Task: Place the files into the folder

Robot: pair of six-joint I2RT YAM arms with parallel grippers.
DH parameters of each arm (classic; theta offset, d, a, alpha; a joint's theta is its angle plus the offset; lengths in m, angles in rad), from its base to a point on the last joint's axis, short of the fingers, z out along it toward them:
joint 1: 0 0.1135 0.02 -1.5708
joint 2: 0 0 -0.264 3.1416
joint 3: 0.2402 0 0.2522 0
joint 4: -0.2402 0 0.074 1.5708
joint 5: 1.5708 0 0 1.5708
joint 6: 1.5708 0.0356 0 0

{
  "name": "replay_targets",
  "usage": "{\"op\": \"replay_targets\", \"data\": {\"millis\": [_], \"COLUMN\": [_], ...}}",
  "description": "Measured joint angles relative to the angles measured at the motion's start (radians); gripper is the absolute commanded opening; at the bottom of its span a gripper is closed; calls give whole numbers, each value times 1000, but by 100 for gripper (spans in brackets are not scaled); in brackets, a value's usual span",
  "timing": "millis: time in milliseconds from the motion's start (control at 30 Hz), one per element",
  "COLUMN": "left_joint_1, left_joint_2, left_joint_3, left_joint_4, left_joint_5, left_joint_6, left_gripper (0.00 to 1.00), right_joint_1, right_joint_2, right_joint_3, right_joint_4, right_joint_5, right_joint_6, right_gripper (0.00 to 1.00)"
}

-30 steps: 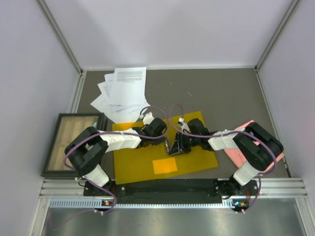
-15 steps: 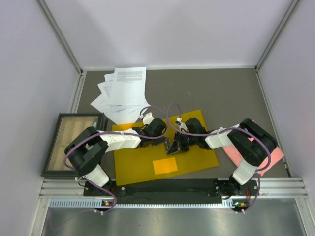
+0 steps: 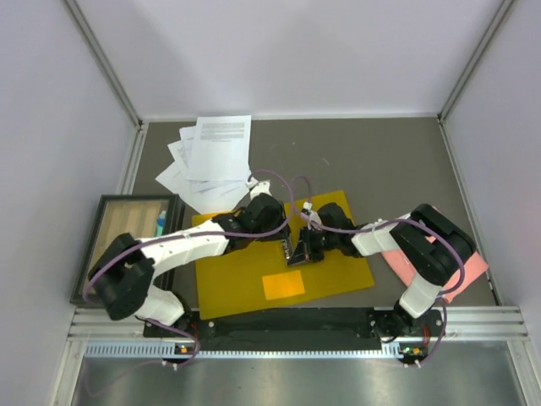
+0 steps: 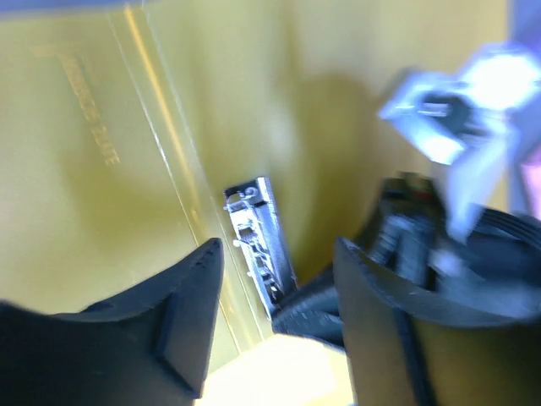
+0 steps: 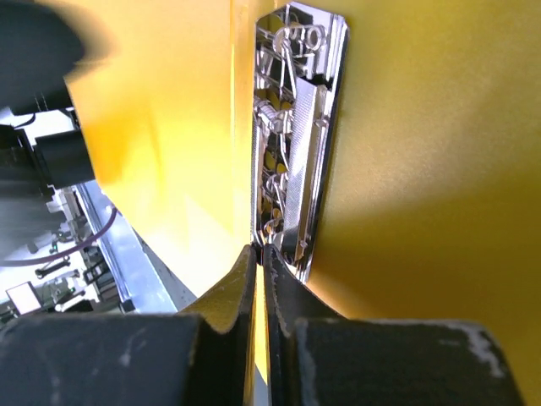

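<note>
The right hand point(image 5: 259, 254) is pinched shut at the near end of the metal clip. Just ahead of its fingertips lies the metal clip point(image 5: 296, 144), on the folder's inner face.

The left hand point(image 4: 277, 254) stands open and holds nothing. The clip shows in the gap between its jaws, and the right hand sits just beyond it. The files point(image 3: 207, 156) lie in a loose fan on the bench point(image 3: 380, 161), beyond the left hand and past the folder's far corner. None of them is in the folder yet. The pink cloth point(image 3: 475, 269) lies behind the right arm, well apart from both hands.

This looks like work on the metal clip, with the right hand at its near end. To do it well, the right hand should keep a firm pinch at the near end of the clip. It should hold its height and not drag the folder across the bench. The left hand should stay by the clip and close on it.

A second ago the left hand was closed and the right was partly open, and they have now swapped. The left arm's elbow has swung outward and its wrist has drawn back toward the folder's far edge. The files and the folder lie as before.
</note>
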Motion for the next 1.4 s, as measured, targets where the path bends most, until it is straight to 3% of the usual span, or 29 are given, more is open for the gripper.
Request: {"op": "replay_targets", "data": {"millis": [33, 133, 267, 433, 567, 900, 1400], "left_joint_1": [0, 0, 0, 0, 0, 3, 8], "left_joint_2": [-35, -137, -185, -79, -5, 17, 19], "left_joint_3": [-1, -34, -134, -206, -223, -285, -334], "left_joint_4": [-8, 14, 71, 125, 194, 368, 469], "left_joint_5": [-5, -8, 19, 95, 130, 133, 141], "left_joint_6": [11, 29, 38, 33, 19, -1, -8], "left_gripper": [37, 27, 28, 23, 20, 17, 15], "right_joint_1": [0, 0, 0, 7, 12, 40, 94], "right_joint_2": [2, 6, 7, 6, 3, 12, 42], "right_joint_3": [0, 0, 11, 41, 69, 171, 299], "right_joint_4": [2, 4, -18, -79, -142, -348, -550], "right_joint_5": [0, 0, 7, 38, 69, 170, 276], "right_joint_6": [1, 1, 1, 1, 2, 14, 23], "right_gripper": [0, 0, 0, 0, 0, 0, 0]}}
